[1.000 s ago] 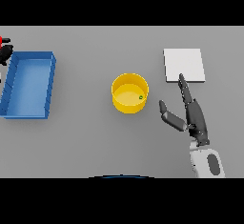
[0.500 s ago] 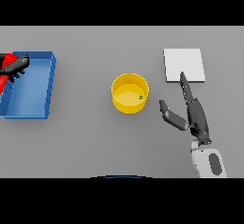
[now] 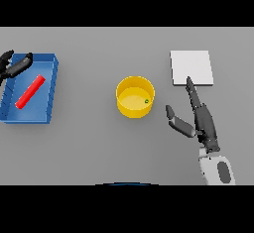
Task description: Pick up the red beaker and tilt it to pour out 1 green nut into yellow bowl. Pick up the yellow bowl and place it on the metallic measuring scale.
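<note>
table [image 3: 99, 147]: grey and flat, with everything resting on it.
blue tray [image 3: 52, 86]: far to the left. The red beaker lies in it.
scale [image 3: 192, 67]: a pale flat square, up and to the right of the yellow bowl, well apart from it.
yellow bowl [image 3: 135, 96]: in the middle, round and open on top, standing upright. It looks light and easy to lift.
right hand [image 3: 201, 120]: just to the right of the bowl, not touching it. Fingers straight and close together, thumb pointing at the bowl. It holds nothing. It is much the nearer hand, so I think it should take the bowl.
left hand [image 3: 15, 66]: over the tray's top left corner, fingers loose, holding nothing.
red beaker [image 3: 30, 91]: lying on its side, slanted, let go.
green nut [image 3: 147, 100]: a tiny dot inside the bowl, near its right wall. Pouring looks done.
</note>
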Controlling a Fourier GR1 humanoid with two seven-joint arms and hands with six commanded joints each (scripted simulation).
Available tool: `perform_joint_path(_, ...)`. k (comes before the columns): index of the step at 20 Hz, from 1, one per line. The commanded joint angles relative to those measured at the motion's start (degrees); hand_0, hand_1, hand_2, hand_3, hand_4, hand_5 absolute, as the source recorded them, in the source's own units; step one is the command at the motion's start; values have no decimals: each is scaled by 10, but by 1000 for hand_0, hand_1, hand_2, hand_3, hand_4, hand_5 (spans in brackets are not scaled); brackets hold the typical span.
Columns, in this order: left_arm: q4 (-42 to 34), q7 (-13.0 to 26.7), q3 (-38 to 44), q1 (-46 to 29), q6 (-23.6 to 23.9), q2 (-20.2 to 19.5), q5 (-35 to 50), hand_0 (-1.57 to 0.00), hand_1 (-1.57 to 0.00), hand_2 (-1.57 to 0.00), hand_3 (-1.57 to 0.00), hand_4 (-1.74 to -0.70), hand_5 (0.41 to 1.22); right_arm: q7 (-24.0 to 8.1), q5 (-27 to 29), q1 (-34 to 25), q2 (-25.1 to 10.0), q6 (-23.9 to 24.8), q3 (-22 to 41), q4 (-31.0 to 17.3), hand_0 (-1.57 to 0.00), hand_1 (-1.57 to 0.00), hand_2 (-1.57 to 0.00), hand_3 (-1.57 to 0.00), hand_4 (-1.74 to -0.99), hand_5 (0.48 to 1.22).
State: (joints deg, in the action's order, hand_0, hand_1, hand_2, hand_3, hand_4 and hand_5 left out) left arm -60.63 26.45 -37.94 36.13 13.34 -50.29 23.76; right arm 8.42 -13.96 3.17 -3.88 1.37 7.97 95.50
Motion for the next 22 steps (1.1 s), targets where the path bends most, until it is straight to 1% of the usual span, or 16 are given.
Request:
perform_joint_path(1, 1, -4, -1, -2, 8, 0, -6, -107, -94, -89, -75, -708, 647, 2, -4, 2, 1, 3, 1, -1, 1, 1, 1, 1, -1176, 688)
perform_joint_path(2, 1, -6, 1, -4, 16, 0, -6, -85, -75, -71, -60, -705, 653, 0, -9, 5, 0, 5, 3, 2, 1, 1, 1, 1, -1178, 679)
perform_joint_path(3, 0, -14, 5, -3, 24, 1, -7, -68, -60, -57, -48, -708, 658, -17, -21, -1, 2, 12, 7, 1, 1, 1, 1, 1, -1175, 672)
perform_joint_path(4, -1, -34, 10, -4, 28, -1, -6, -54, -48, -45, -38, -711, 663, -26, -37, -8, -4, 12, 13, 0, 1, 1, 1, 1, -1163, 677)
perform_joint_path(6, -9, -45, 14, -9, 39, 0, -4, -34, -30, -29, -24, -710, 679, -11, -46, -17, -23, -12, 26, 4, 1, 1, 1, 1, -1132, 703)
perform_joint_path(7, -16, -42, 15, -11, 45, -2, -4, -27, -24, -23, -19, -713, 685, -8, -48, -21, -39, -30, 31, 9, 1, 1, 1, 1, -1137, 717)
perform_joint_path(9, -21, -41, 13, -12, 47, -4, -5, -17, -15, -14, -12, -713, 683, -16, -81, -53, -79, -63, 50, -4, 1, 1, 1, 1, -1172, 728)
perform_joint_path(10, -21, -49, 14, -11, 44, -3, -3, -13, -12, -11, -9, -719, 676, -33, -111, -75, -101, -74, 63, -3, 1, 1, 1, 1, -1190, 716)
perform_joint_path(12, -22, -53, 17, -10, 42, 2, 4, -8, -7, -7, -6, -720, 667, -47, -171, -124, -135, -102, 101, -18, 1, 1, 1, 1, -1216, 704)
perform_joint_path(13, -17, -54, 18, -11, 39, 3, 6, -6, -6, -5, -4, -719, 664, -45, -198, -143, -149, -116, 121, -24, 1, 1, 1, 1, -1220, 701)
perform_joint_path(14, -10, -53, 18, -7, 38, 7, 5, -5, -4, -4, -3, -719, 665, -35, -222, -170, -165, -130, 139, -33, 1, 1, 1, 1, -1222, 701)
perform_joint_path(15, -17, -58, 17, -12, 39, 4, 5, -4, -3, -3, -2, -716, 667, -23, -246, -190, -175, -140, 159, -45, 1, 1, 1, 1, -1233, 703)
perform_joint_path(17, -19, -53, 13, -14, 41, 5, 1, -2, -2, -2, -1, -712, 672, -1, -289, -227, -192, -158, 196, -69, 1, 1, 1, 1, -1228, 703)
perform_joint_path(19, -24, -51, 15, -11, 40, 4, 5, -1, -1, -1, 0, -713, 680, 10, -307, -265, -204, -186, 217, -88, 1, 1, 1, 1, -1216, 706)
perform_joint_path(20, -30, -54, 17, -19, 43, -2, 8, -1, 0, 0, 0, -714, 682, 13, -316, -285, -203, -198, 229, -106, 1, 1, 1, 1, -1213, 705)
perform_joint_path(22, -24, -55, 23, -13, 33, -3, 14, 0, 0, 0, 0, -719, 684, 29, -331, -314, -205, -213, 250, -135, 1, 1, 1, 1, -1212, 705)
